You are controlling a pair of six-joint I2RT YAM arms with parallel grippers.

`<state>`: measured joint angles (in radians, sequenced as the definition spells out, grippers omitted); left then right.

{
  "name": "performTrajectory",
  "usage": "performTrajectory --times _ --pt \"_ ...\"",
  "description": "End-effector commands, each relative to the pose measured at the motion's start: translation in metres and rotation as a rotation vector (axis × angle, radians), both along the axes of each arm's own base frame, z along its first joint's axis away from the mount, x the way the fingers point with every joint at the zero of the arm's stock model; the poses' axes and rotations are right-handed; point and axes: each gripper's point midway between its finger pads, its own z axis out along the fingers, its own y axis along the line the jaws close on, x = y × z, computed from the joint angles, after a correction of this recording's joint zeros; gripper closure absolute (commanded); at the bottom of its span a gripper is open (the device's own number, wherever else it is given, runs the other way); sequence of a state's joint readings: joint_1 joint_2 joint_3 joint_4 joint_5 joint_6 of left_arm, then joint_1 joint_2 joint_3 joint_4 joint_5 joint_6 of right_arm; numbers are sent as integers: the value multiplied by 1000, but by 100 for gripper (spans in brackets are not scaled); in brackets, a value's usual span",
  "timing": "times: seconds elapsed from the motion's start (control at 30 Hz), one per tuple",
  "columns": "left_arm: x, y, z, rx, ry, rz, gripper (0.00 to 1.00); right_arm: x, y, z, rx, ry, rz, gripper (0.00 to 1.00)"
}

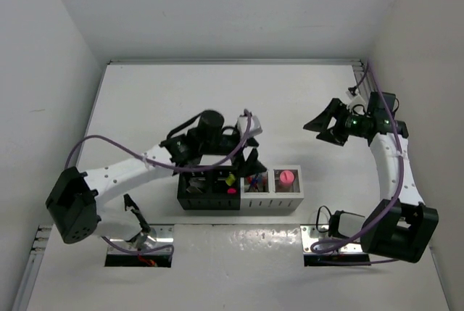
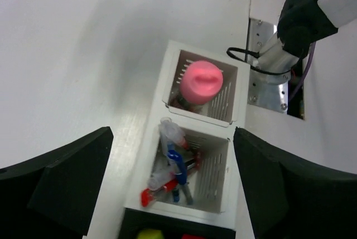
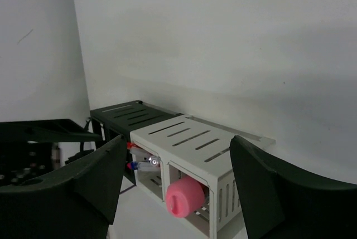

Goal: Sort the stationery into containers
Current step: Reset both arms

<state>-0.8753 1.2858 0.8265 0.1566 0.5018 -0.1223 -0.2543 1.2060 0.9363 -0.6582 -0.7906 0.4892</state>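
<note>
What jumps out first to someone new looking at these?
The pink-capped glue stick standing in the rightmost white bin pops first. Next, the left gripper, open above the pens in the next bin; the right gripper hangs open and empty, far right.

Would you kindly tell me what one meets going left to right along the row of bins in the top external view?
leftmost black bin → second black bin with yellow and pink highlighters → first white bin with pens → rightmost white bin with the pink-capped glue stick
</note>
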Motion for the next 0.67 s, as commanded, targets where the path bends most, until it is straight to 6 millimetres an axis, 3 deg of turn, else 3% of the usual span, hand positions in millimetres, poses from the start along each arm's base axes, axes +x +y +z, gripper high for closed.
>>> performTrajectory --times 0.0,0.03,0.07,0.1,0.13,0.17,0.23,0.27,0.3,0.4,0.5,0.57,0.6,0.63 --pt "25 17 17 175 -17 -5 3 6 -3 17 -123 -128 96 27" --pt "36 16 50 157 -36 -5 2 7 -4 21 -146 -138 104 26" --pt "38 31 44 228 36 7 2 9 -7 20 -176 -155 119 26" --pt "65 42 64 210 48 60 1 10 -9 21 -203 -161 122 26" --pt "72 51 69 199 104 77 0 10 -11 20 -221 -165 126 26" --pt "99 77 70 172 235 172 0 11 -13 19 -244 -176 134 26" --pt "111 94 93 58 324 165 0 13 -18 15 -286 -182 132 25" --pt "127 109 97 23 337 218 0 14 -20 13 -306 -190 142 24" --pt "153 138 94 12 345 315 0 18 -23 11 -331 -191 141 24" --pt "196 191 66 86 398 513 0 30 -34 4 -406 -174 136 23" --pt "212 240 27 156 459 675 0 35 -44 -4 -449 -135 142 22" --pt "222 264 25 126 413 761 0 36 -50 -10 -480 -121 148 20" --pt "221 274 8 148 427 804 0 37 -51 -13 -487 -114 151 20" --pt "225 283 4 161 405 830 0 38 -53 -17 -497 -107 157 19"
